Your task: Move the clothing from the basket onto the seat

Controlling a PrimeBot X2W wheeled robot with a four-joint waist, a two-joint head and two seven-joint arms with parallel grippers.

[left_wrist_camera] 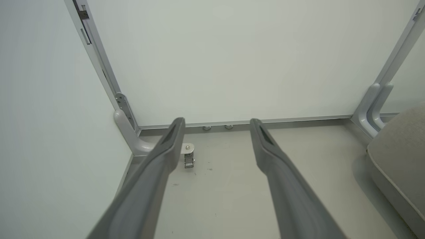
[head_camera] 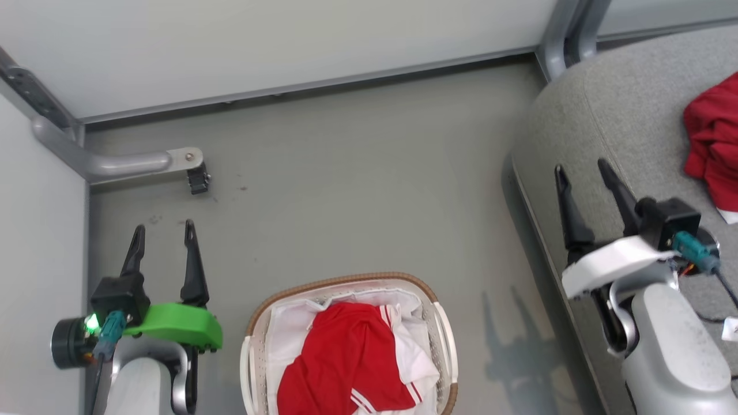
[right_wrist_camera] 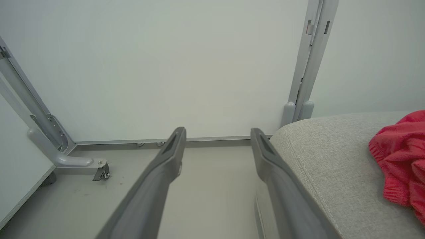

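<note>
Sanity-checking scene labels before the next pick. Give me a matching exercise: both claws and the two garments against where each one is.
Column A:
1. left claw
2. right claw
3. stripe-trimmed garment
4. bunched red garment

Column B:
a. on the seat
b. open, at the seat's edge
c. in the basket
d. open, over bare floor

Pairs: 1-d, 2-b, 3-c, 4-a

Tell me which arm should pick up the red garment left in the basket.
Probably left. The left pincer is open, empty and close beside the basket with the red garment; the right pincer hangs farther off, over the seat edge.
</note>
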